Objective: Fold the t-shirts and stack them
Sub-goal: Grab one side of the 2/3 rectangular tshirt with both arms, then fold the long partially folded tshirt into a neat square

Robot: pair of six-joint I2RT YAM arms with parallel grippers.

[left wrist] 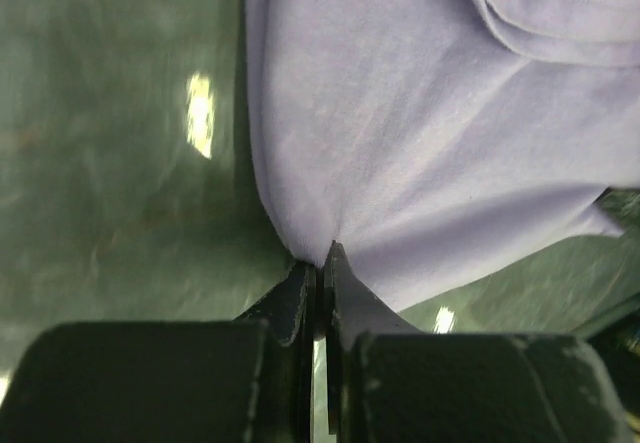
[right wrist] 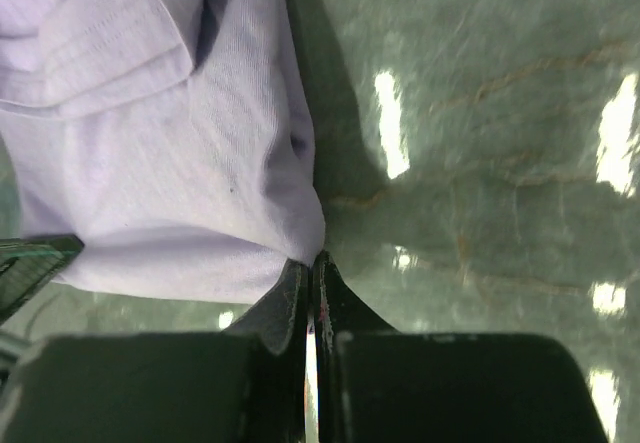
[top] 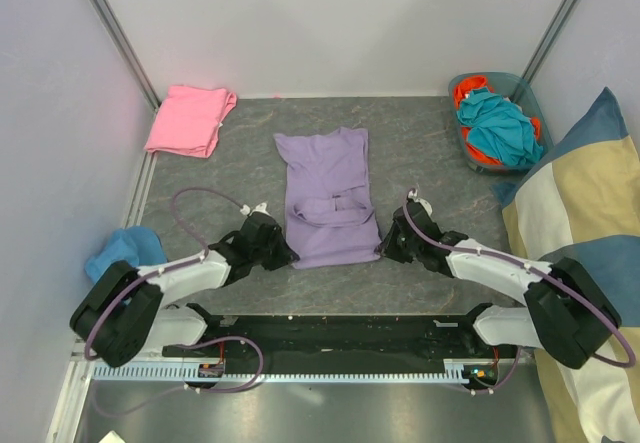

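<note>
L gripper [left wrist: 322, 268] & R gripper [right wrist: 310, 268] each pinched shut on lavender shirt [top: 322, 168] near edges, laid centre; lift both evenly, keep cloth taut, fold hem fwd toward collar, clear of pink shirt [top: 187, 120].

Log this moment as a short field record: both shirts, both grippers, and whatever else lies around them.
Lavender cloth t-shirt: centre, sleeves folded inward
Folded pink cloth t-shirt: far left corner, untouched
Left gripper: shut on the lavender shirt's near left corner
Right gripper: shut on its near right corner
Teal basket: far right, holding teal and orange cloth
Blue cloth: left edge
Striped cushion: right side
</note>
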